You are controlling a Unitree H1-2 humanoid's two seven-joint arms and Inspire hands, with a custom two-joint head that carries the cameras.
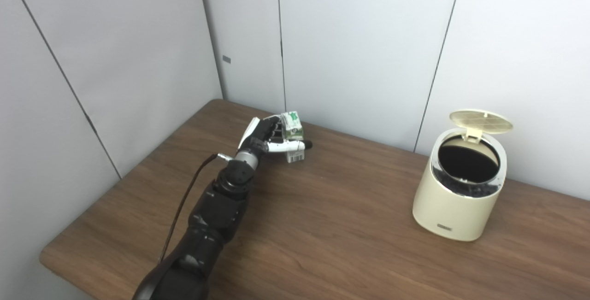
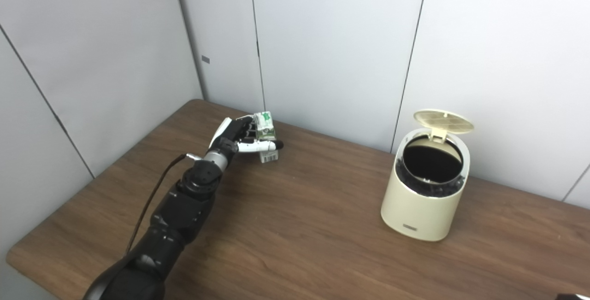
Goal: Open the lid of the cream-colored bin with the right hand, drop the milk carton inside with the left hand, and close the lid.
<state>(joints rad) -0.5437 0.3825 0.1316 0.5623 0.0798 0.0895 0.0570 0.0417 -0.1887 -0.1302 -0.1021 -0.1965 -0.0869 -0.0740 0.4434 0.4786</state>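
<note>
1. The milk carton (image 1: 292, 135) is held by the left hand (image 1: 269, 139) at the far left part of the desk (image 1: 332, 226), close to the wall panels (image 1: 359, 46).
2. The fingers (image 1: 276, 130) are closed around the carton from its left side, and the thumb (image 1: 292, 145) is laid across its near face.
3. The carton is kept upright; whether its bottom touches the desk cannot be told.
4. The left arm (image 1: 216, 212) is stretched from the near left edge towards the carton, and a thin cable (image 1: 184, 203) is seen along it.
5. The cream-colored bin (image 2: 421, 198) is placed on the right part of the desk, well apart from the carton.
6. Its lid (image 2: 443, 121) is raised at the far side of the bin, and the dark inside is exposed.
7. Only a small bit of the right hand is shown, at the bottom right corner of the right eye view, so its state cannot be described.
</note>
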